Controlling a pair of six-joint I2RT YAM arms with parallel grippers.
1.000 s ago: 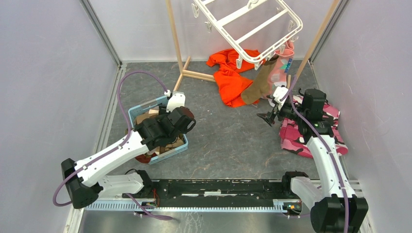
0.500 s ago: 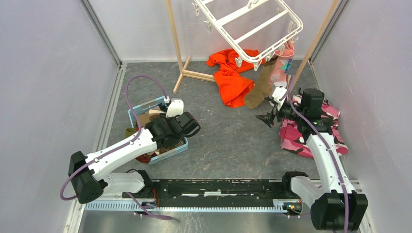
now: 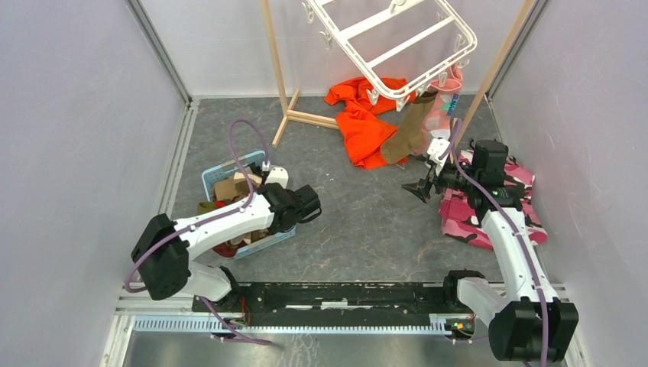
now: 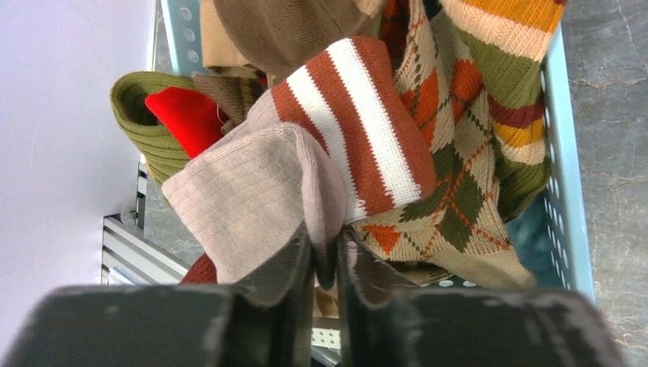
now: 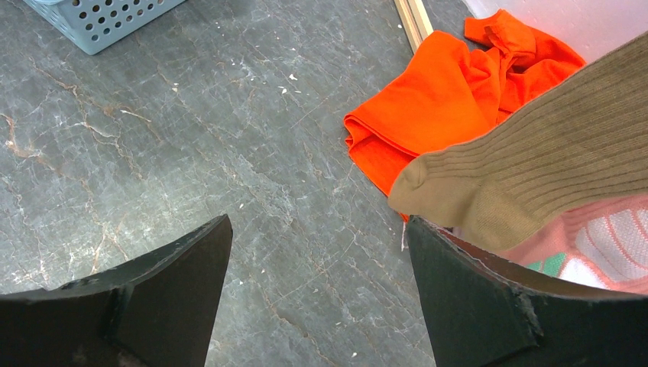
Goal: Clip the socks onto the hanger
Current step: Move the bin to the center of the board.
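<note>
Wide bare surface (image 3: 359, 229) runs open between the basket (image 3: 216, 172) and the camouflage cloth (image 3: 466, 218). Back there, the orange garment (image 3: 365, 122) and the wooden stand (image 3: 277, 69) crowd the space under the hanger (image 3: 397, 38). A brown sock (image 5: 535, 168) hangs just beside the spread right claw (image 5: 319, 223); left claw (image 4: 325, 237) is packed in by socks (image 4: 351, 130).

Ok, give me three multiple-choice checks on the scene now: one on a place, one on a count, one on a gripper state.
1. The blue basket sits: A left of centre; B far middle; C far right.
2. Socks hanging from the hanger: A none; B two; C five.
3. The left gripper is: A wide open; B shut on the beige sock; C out of view.
Answers: 1 A, the top view shows it on the left. 2 B, only the brown sock and the pink sock hang there. 3 B, its jaws pinch the fabric in the left wrist view.
</note>
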